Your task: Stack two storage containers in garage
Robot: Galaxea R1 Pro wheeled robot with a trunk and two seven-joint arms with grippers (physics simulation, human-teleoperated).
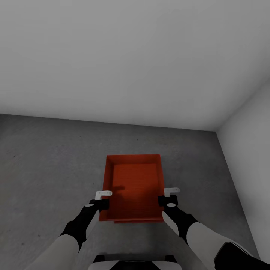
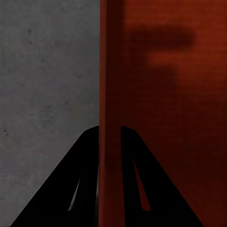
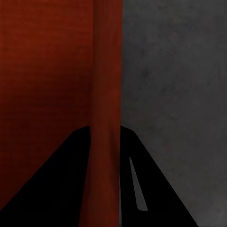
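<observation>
Held level over the dark grey concrete floor (image 1: 45,165) of the garage, near the corner where two pale grey walls (image 1: 131,56) meet: one orange-red storage container (image 1: 133,187), open side up, empty inside. Left gripper (image 1: 100,204) clamped on the container's left side wall, black fingers (image 2: 75,184) pressed to either face of the thin wall; right gripper (image 1: 168,200) clamped likewise on the right side wall, fingers (image 3: 151,189) straddling it. A sliver of red visible just beneath the container's near edge, too little to identify.
</observation>
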